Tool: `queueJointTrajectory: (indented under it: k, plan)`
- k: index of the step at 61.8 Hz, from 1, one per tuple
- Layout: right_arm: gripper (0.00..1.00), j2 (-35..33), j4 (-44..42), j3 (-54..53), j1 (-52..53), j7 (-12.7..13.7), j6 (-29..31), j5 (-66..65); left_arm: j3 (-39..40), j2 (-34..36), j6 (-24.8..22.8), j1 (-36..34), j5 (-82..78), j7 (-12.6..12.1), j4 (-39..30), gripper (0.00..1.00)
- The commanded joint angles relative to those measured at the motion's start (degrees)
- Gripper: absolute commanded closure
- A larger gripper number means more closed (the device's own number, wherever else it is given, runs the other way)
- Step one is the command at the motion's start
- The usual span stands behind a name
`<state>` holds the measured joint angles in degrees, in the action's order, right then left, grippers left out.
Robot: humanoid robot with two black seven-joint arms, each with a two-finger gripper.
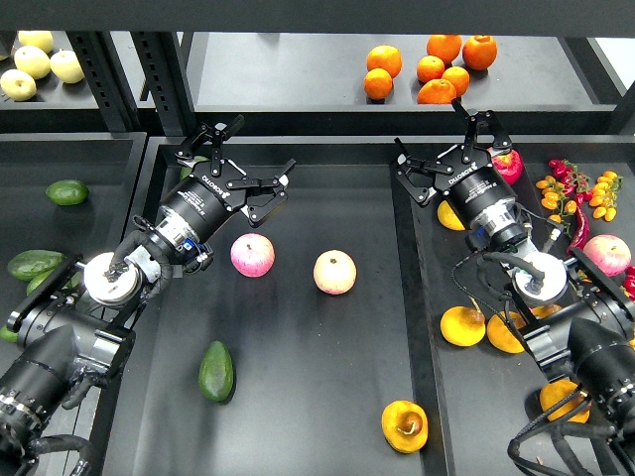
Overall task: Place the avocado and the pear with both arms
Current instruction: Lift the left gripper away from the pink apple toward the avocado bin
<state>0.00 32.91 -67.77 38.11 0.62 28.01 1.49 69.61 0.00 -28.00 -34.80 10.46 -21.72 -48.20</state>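
The dark green avocado (216, 371) lies on the black centre tray (327, 347), near its front left. The yellow-orange pear (405, 424), dark dimple facing up, rests at the tray's front right. My left gripper (253, 159) hovers over the tray's back left, open and empty, well behind the avocado. My right gripper (444, 145) is over the divider between the centre and right trays, open and empty, far behind the pear.
Two pink-and-yellow apples (253, 255) (335, 272) sit mid-tray. Lighter green avocados (66, 191) lie in the left bin. The right tray holds yellow-orange fruit (462, 325), an apple (605, 253) and peppers (575, 193). Oranges (437, 64) and pale yellow fruit (35, 64) sit on the back shelf.
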Motion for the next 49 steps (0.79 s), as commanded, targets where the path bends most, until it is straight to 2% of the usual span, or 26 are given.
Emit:
queueJointTrajectory:
  k: [1,33,45,49]
  plan:
    - [0.01,0.0,0.0,0.1,-0.1,0.0,0.0,0.0,0.0,0.0,0.0,-0.3,0.0,-0.4,0.5,0.01]
    - [0.01,0.0,0.7,-0.2,0.0,-0.1,0.0,0.0,0.2,0.0,0.0,-0.3,0.0,-0.3,0.1,0.01]
    - [0.01,0.0,0.5,-0.3,0.0,-0.1,0.0,0.1,1.2,0.0,0.0,-0.5,-0.7,-0.8,0.8,0.01]
    - [0.01,0.0,0.5,-0.3,0.0,-0.1,0.0,0.1,0.2,0.0,0.0,-1.2,-1.0,-1.7,1.0,0.01]
